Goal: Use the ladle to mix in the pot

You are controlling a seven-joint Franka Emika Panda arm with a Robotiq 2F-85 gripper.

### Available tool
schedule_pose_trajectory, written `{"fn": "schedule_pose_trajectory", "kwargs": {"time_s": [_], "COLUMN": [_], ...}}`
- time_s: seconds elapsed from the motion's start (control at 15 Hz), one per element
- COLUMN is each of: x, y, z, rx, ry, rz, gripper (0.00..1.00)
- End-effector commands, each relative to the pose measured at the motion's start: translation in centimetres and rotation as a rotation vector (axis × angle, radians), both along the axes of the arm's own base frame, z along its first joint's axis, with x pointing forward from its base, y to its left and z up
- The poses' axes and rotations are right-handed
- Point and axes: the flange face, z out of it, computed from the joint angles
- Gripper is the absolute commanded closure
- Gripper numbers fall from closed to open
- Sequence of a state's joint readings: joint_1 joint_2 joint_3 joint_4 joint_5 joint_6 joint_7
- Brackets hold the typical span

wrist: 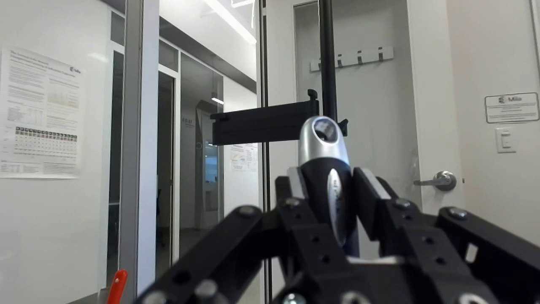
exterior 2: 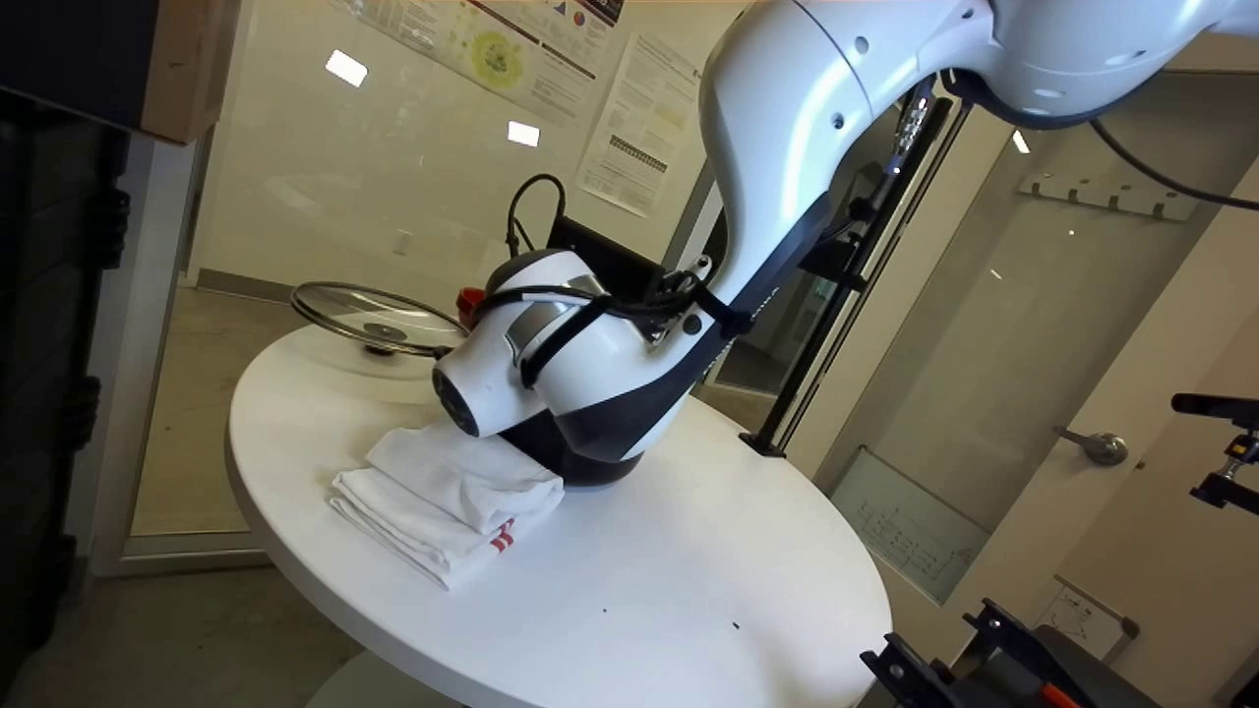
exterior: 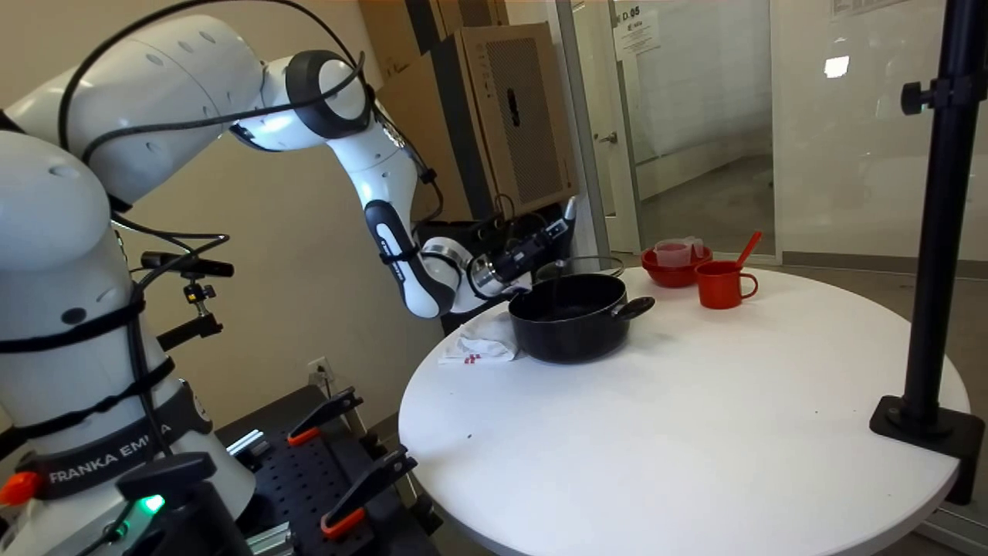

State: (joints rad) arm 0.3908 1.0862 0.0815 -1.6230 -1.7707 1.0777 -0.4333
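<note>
The ladle (wrist: 324,145) stands with its dark, silver-tipped handle pointing up. My gripper (wrist: 331,181) is shut on that handle, a pad on each side of it. In an exterior view the gripper (exterior: 557,230) is above the rear of the black pot (exterior: 571,336), and the silver tip of the ladle (exterior: 570,208) sticks out over the fingers. Its thin lower part runs down into the pot; the scoop cannot be made out against the dark inside. In an exterior view the arm covers the gripper and most of the pot (exterior 2: 602,474).
A folded white cloth (exterior 2: 443,506) lies beside the pot. Behind the pot is a glass lid (exterior 2: 384,320). A red mug (exterior: 719,287) with a red utensil and a red bowl (exterior: 670,275) stand farther back. A black pole (exterior: 930,232) is clamped at the table's edge.
</note>
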Motion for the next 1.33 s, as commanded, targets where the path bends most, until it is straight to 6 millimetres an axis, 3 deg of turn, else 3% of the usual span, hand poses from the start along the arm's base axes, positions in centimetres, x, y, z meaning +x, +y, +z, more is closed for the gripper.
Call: {"fn": "schedule_pose_trajectory", "kwargs": {"time_s": [0.0, 0.13, 0.4, 0.93, 1.27], "x": [-0.7, -0.5, 1.5, 6.2, 8.3], "y": [2.5, 3.4, 2.9, -1.1, -3.4], "z": [0.1, -0.1, -0.7, -1.8, -1.2], "rx": [0.027, 0.038, 0.024, 0.004, -0.008], "ry": [0.031, 0.015, -0.035, -0.140, -0.205], "rz": [0.021, 0.041, 0.030, -0.042, -0.084], "gripper": [0.92, 0.92, 0.92, 0.92, 0.92]}}
